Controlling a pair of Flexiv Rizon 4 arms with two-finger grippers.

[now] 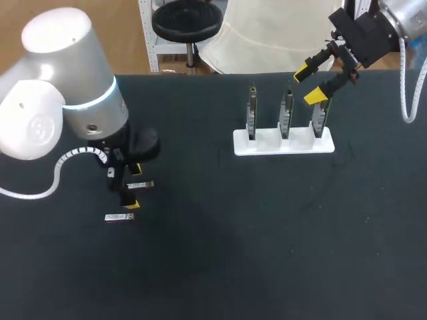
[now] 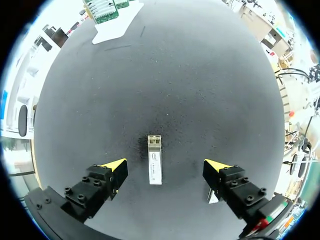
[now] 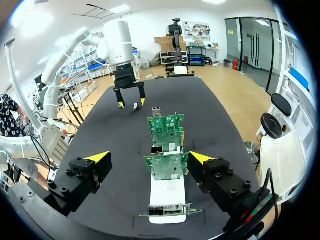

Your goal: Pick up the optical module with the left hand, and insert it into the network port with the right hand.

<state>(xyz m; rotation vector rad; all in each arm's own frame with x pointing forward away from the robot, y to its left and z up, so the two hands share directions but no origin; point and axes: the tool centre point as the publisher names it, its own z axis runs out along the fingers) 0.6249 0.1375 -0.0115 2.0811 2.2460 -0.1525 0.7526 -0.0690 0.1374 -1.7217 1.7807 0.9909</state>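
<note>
centrally within the spread left end effector (image 2: 166, 165) lies the optical module (image 2: 155, 167).

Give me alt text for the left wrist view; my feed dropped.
The left gripper hangs open over the black table, an optical module lying flat between its yellow fingertips, untouched. Far ahead stands the white holder with green circuit cards.

Looking down on a black matte table (image 1: 267, 253), stretching across nearly the whole head view. Showing a fine grainy texture in the left wrist view, carrying a few pale specks, and taking soft, even light.
</note>
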